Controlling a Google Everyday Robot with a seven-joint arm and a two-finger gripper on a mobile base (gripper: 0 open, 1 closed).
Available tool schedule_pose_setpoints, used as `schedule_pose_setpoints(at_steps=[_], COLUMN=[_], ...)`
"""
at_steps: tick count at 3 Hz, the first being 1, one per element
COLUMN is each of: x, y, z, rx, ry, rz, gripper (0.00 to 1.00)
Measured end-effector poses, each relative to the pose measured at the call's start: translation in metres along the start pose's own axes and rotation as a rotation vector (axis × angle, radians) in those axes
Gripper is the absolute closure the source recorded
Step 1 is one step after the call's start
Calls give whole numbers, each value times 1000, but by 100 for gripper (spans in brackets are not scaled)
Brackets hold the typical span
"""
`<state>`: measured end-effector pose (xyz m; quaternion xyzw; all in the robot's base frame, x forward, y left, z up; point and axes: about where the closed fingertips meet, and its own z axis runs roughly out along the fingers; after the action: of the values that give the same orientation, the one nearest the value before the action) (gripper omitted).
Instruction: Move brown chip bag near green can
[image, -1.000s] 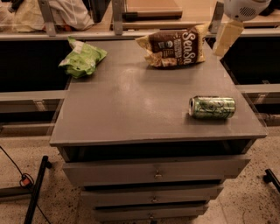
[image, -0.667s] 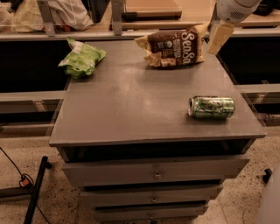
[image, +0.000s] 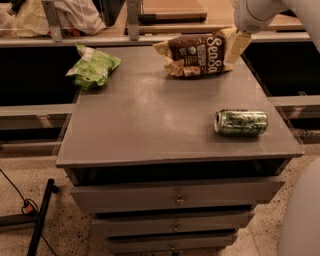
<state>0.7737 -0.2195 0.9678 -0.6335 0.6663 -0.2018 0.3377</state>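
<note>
Brown chip bag lies flat at the far edge of the counter, toward the far right corner, with its white lettering facing up. The end effector hangs at the bag's right end, reaching down from the upper right; it is spread open, but whether it touches the bag cannot be told. The green can lies on its side near the right edge, toward the near right corner, well apart from the bag. A bright green bag sits crumpled at the far left corner. Drawers show below the counter's front edge.
</note>
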Motion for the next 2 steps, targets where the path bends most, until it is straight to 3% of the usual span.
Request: schedule_pose_setpoints(at_steps=[2], x=[-8], y=[6], z=[45], rx=[13], ry=[15], rz=[-35], gripper=[0])
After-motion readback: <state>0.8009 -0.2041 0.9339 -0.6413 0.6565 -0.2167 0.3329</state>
